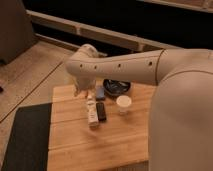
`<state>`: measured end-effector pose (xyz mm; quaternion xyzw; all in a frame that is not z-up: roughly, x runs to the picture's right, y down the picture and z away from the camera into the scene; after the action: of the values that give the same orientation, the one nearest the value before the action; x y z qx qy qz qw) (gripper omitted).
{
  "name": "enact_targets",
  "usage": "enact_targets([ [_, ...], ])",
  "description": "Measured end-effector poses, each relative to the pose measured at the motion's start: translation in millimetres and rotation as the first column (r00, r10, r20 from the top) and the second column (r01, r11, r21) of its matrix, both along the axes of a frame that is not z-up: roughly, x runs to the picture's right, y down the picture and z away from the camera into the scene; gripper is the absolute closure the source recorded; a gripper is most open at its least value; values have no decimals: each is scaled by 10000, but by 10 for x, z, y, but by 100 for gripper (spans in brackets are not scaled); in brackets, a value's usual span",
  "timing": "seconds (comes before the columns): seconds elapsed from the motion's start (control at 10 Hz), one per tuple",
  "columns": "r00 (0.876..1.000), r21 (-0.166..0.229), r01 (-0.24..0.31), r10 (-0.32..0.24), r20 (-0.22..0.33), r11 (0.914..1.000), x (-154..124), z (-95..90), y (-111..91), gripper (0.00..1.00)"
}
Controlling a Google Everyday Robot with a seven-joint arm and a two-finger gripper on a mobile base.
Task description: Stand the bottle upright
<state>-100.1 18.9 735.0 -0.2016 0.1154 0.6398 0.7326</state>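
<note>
The gripper (84,92) hangs at the end of the smooth cream arm (120,65), well above the far side of the slatted wooden table (115,145). Whether it is apart or closed I cannot tell, as the wrist hides it. Below it lies the slim, whitish, translucent plastic bottle (92,113), flat on its side and pointing away from us, its far end closest to the gripper. That looks like a deliberate line-up: grasp near one end, and the bottle can be tipped up onto its base.

Snug along its right side sits the flat black bar (102,111), matte and rectangular, so there is little room there. The short white cup (123,104) stands upright a little further right, near the round dark bowl (116,87), with a small blue object (100,93) beside it. A black mat (25,135) lies left of the table. Light plastic on smooth wood may well skid.
</note>
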Motion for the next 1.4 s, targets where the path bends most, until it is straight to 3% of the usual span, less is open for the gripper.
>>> enact_targets([
  [0.3, 9999, 42, 150, -149, -24, 9999, -6, -3, 14, 35],
  [0.6, 9980, 322, 611, -606, -187, 9976, 97, 131, 22, 35],
  [1.0, 9940, 331, 1020, -1032, 370, 9942, 161, 515, -43, 35],
  [1.2, 9904, 137, 1231, -1237, 611, 9923, 195, 700, -33, 35],
  [1.4, 9869, -266, 1387, -1360, 872, 9900, 279, 1010, 7, 35],
])
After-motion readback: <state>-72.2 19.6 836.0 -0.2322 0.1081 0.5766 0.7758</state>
